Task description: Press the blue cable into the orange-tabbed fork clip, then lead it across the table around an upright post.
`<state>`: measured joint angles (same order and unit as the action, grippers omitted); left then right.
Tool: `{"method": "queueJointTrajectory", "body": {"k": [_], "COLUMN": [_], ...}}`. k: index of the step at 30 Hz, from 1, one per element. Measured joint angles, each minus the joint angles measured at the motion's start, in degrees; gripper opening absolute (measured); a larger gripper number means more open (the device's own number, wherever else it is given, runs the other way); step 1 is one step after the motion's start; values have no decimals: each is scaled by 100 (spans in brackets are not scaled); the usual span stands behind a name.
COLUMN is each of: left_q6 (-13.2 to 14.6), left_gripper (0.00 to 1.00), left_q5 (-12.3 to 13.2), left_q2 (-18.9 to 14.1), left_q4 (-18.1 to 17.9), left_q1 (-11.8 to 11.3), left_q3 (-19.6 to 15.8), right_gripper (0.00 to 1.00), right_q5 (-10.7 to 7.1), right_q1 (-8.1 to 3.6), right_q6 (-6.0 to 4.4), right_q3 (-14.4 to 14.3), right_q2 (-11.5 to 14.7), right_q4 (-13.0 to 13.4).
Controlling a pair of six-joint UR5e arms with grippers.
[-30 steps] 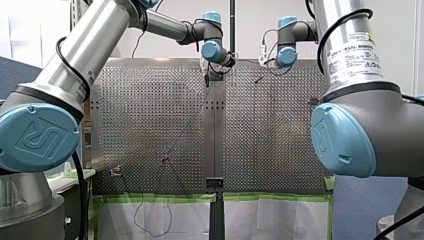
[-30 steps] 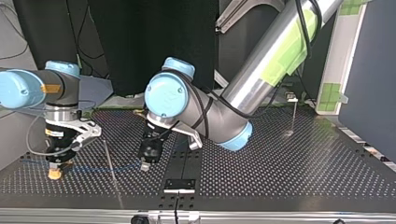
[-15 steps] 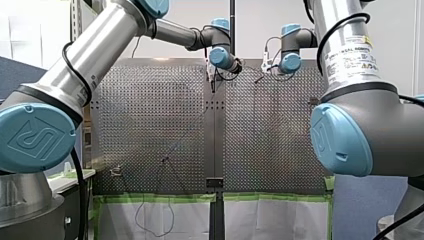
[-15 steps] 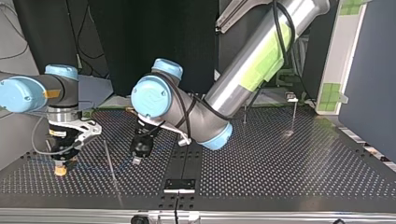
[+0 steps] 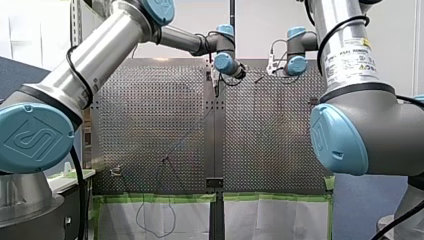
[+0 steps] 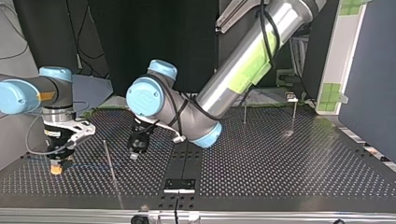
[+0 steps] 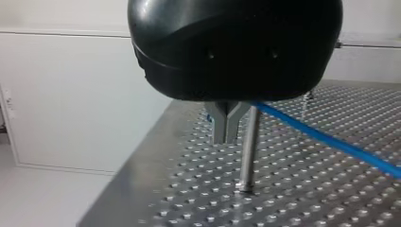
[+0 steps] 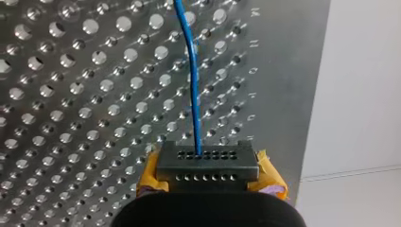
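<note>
The blue cable (image 7: 331,142) runs out sideways from between my left gripper's (image 7: 225,137) metal fingers, which are shut on it. A thin upright post (image 7: 248,146) stands just beside those fingertips. In the top view my left gripper (image 6: 133,156) hangs low over the table, close to a slanted thin post (image 6: 109,163). At that view's left my right gripper (image 6: 56,169) points down with orange-yellow pads at its tip. In the right wrist view the cable (image 8: 194,94) leads straight into my right gripper (image 8: 207,163), which is shut on it. I cannot make out the fork clip.
Two more upright posts (image 6: 244,112) (image 6: 294,114) stand at the top view's far right. A small black bracket (image 6: 179,185) sits on the table's centre seam at the near edge. A small fixture (image 5: 116,171) sits at the front view's near left.
My left gripper has moved towards the top view's left, closer to the slanted post and my right gripper, with the cable in it. My right gripper has shifted only slightly.
</note>
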<state>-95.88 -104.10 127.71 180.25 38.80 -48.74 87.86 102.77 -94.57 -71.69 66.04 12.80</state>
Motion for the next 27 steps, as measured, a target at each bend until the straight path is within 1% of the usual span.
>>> {"method": "queueJointTrajectory", "body": {"k": [8,12,18,23,27], "left_q6": [-14,-18,-27,-75,-85], "left_gripper": [0,0,0,0,0], "left_q5": [-8,-9,-16,-74,-108], "left_q2": [170,258,306,311,375], "left_q4": [-19,-25,-41,-136,-185], "left_q1": [14,15,15,-10,-22], "left_q3": [50,61,60,32,19], "right_gripper": [0,0,0,0,0], "right_q5": [-24,-28,-56,-86,-89], "right_q1": [-102,-144,-160,-160,-158], "right_q6": [-91,-111,-129,-145,-150], "right_q3": [-1,-1,-15,-50,-126], "right_q2": [-107,-129,-284,-426,-469], "right_q4": [23,28,22,12,18]}}
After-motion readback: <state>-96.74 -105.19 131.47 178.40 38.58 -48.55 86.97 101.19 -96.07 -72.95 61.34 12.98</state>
